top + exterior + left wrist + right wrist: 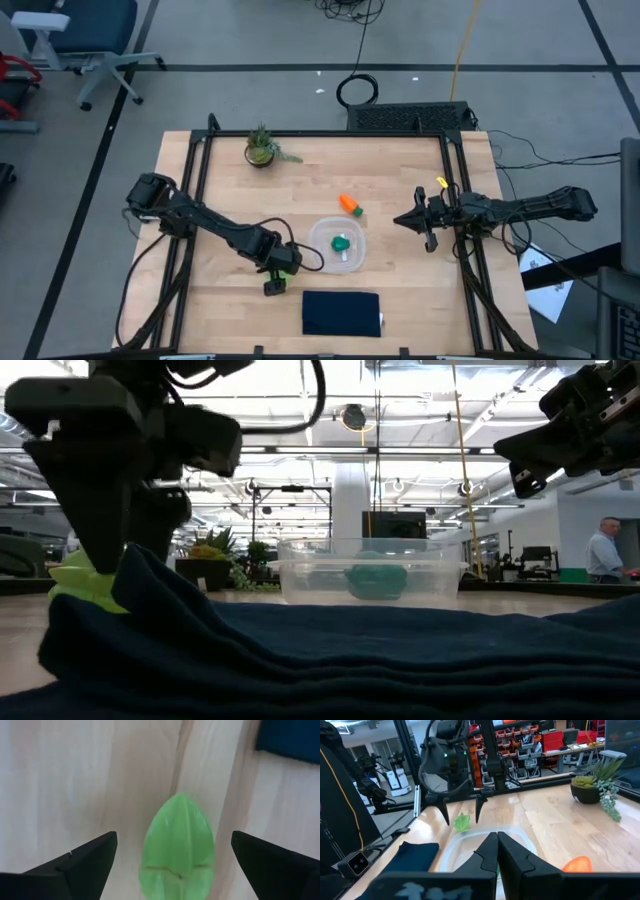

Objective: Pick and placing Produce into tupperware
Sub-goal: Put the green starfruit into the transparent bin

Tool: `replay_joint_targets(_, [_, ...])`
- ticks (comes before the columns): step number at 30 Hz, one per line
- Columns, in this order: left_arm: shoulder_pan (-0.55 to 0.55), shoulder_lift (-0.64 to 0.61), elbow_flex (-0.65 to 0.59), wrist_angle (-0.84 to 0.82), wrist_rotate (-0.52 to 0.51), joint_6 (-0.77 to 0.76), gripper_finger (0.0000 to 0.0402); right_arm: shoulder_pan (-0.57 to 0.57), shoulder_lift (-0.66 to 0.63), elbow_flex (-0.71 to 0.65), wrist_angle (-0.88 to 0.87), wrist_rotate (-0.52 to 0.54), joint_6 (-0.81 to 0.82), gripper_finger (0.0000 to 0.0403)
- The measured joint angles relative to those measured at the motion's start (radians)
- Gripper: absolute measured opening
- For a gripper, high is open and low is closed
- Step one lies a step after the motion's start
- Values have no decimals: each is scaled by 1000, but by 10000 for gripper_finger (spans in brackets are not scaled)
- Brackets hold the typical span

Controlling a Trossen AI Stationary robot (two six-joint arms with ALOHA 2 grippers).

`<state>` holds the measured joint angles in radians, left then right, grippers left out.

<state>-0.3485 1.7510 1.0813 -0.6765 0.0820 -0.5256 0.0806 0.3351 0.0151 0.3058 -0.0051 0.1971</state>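
While left pincer (172, 865) straddles leafy piece (177, 847), navy pad (341, 312) beside

Left gripper (170, 857) spread wide, right gripper (497, 851) closed

Bright, even indoor light falls on my wooden surface (400, 180) from ceiling strip lamps (420, 455), which glare white at twelve o'clock in the low view. Shadows are soft and faint. Seen from the left wrist, the leafy piece (177, 847) and my fingers (75, 867) look soft, slightly out of focus. In the low view the dark pad (350, 660) looms blurred up close.
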Motion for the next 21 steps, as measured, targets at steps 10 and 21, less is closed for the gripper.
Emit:
replay_joint_targets(10, [-1, 62, 1, -16, 5, 64, 397, 0, 3, 0, 1, 0, 0, 0])
replay_joint_targets(21, [-1, 73, 3, -29, -2, 87, 397, 0, 3, 0, 3, 0, -7, 0])
